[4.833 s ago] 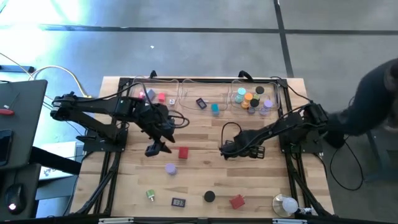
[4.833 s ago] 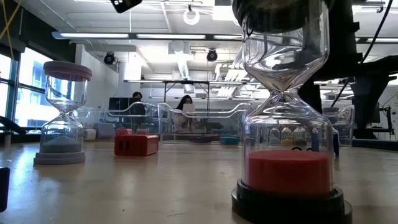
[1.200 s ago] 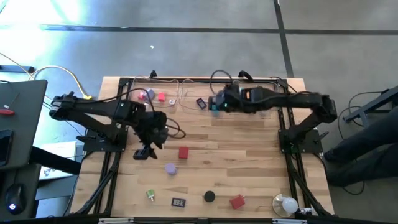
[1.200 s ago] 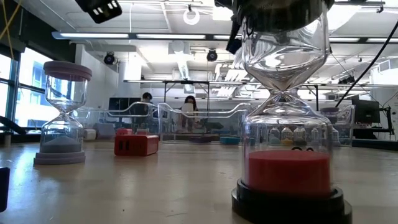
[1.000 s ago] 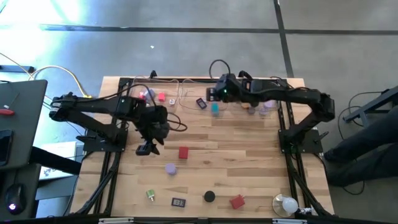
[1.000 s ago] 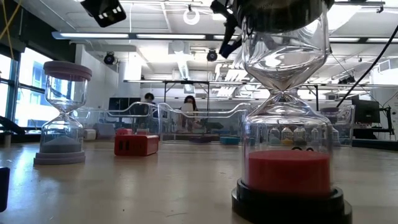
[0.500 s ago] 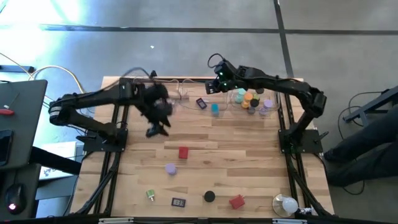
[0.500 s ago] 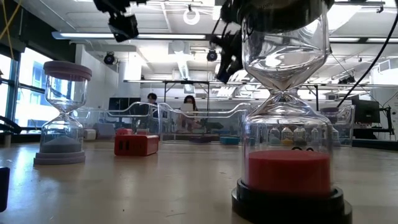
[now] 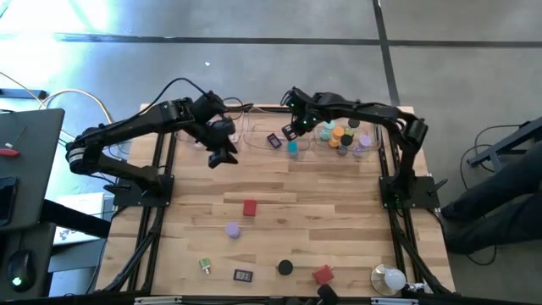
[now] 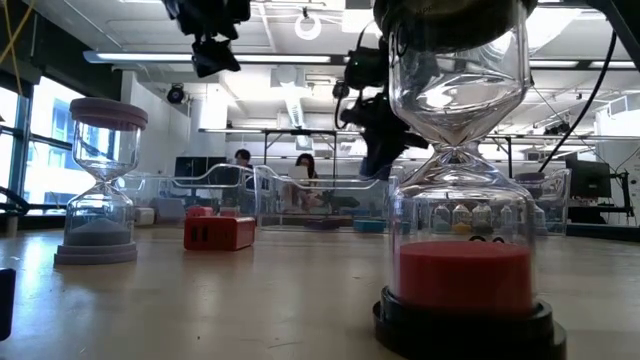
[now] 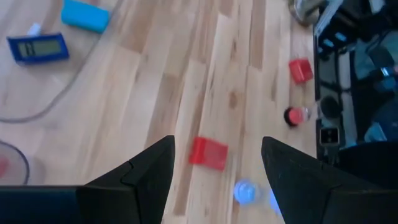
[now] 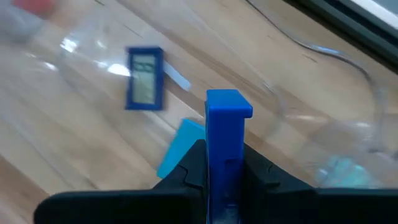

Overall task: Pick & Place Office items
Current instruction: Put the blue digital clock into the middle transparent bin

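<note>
My right gripper (image 9: 292,129) hangs above the far middle of the table, shut on a blue stick (image 12: 226,115). Under it lie a blue digital timer (image 12: 145,86) and a teal block (image 12: 180,148). My left gripper (image 9: 222,158) is open and holds nothing, high over the far left part of the table. Loose office items stand on the wood: a red block (image 9: 249,207), a lavender-topped hourglass (image 9: 232,229), a black-topped hourglass (image 9: 285,268) and a second red block (image 9: 323,274). In the low view the two hourglasses show from the side (image 10: 100,112). My right gripper pinches the blue stick's lower part (image 12: 225,149) between its two fingers. The stick runs along the fingers, and its free end (image 12: 227,101) stands out past the fingertips. It is lifted clear of the table.
Clear trays (image 9: 254,119) line the far edge; the right one (image 9: 381,127) holds several coloured hourglasses. A white bulb (image 9: 391,278) sits at the near right corner. A small green piece (image 9: 205,265) and a dark piece (image 9: 243,274) lie near the front edge. People sit in the room behind.
My left gripper has swung from beside the red block toward the far edge and a little to the right, staying open. My right gripper has moved from the middle of the table to the far middle, turned and come a little higher.
</note>
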`<state>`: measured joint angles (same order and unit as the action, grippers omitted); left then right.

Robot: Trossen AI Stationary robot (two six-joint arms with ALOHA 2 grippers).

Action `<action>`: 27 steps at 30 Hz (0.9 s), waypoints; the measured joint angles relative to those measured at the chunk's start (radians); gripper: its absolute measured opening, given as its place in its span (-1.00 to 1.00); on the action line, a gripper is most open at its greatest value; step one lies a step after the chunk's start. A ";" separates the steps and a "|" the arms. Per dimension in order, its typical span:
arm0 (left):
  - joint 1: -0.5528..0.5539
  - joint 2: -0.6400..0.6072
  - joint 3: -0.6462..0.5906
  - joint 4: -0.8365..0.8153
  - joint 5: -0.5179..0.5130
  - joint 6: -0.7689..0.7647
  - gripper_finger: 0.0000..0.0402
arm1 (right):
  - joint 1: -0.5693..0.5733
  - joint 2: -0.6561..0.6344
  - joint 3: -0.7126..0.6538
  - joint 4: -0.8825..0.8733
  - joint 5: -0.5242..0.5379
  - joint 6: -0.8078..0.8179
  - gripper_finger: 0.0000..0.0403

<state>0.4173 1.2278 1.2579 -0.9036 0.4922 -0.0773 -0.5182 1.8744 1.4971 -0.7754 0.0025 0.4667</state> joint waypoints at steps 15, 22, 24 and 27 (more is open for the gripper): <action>-0.097 0.001 -0.002 0.178 -0.185 -0.145 0.17 | -0.001 0.037 0.000 -0.091 0.022 -0.098 -0.79; -0.106 0.001 -0.002 0.202 -0.194 -0.176 0.17 | 0.008 0.063 0.000 -0.084 0.022 -0.154 -0.78; -0.116 0.001 -0.004 0.201 -0.199 -0.183 0.17 | 0.008 0.063 0.000 -0.077 0.023 -0.157 -0.75; -0.128 0.001 -0.004 0.205 -0.223 -0.186 0.17 | 0.007 0.063 0.000 -0.060 0.025 -0.150 -0.69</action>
<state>0.2890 1.2285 1.2541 -0.6983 0.2690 -0.2632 -0.5114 1.9377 1.4971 -0.8352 0.0277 0.3172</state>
